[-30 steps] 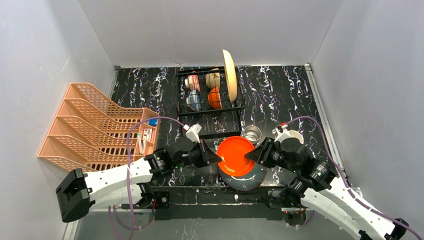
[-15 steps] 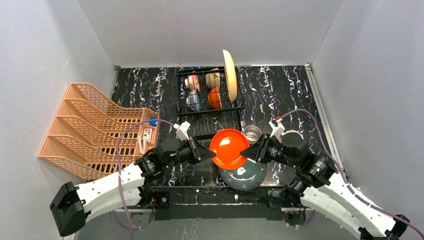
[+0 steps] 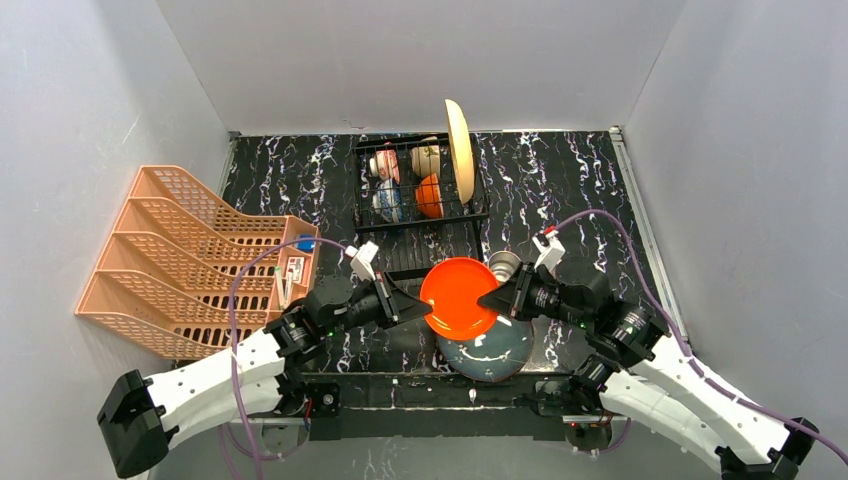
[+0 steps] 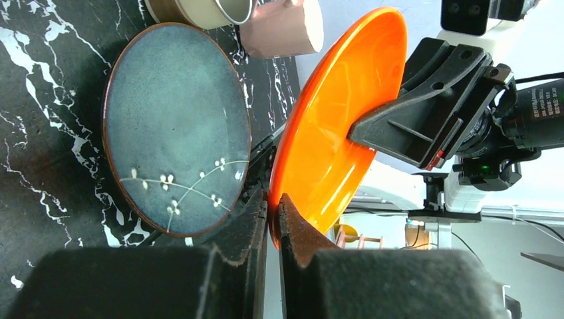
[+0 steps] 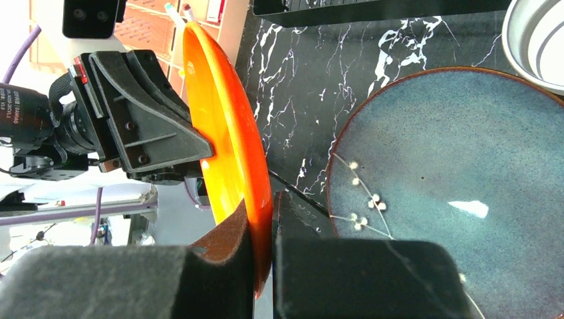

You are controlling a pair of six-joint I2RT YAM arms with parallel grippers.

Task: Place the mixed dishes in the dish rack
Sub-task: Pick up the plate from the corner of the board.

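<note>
Raised higher, red-orange plate (image 3: 460, 297) is rim-clamped by left tool (image 4: 273, 203) and right tool (image 5: 266, 199)

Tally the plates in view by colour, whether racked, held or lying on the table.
yellow plate: 1
orange plate: 1
grey-green plate: 1
Total: 3
</note>
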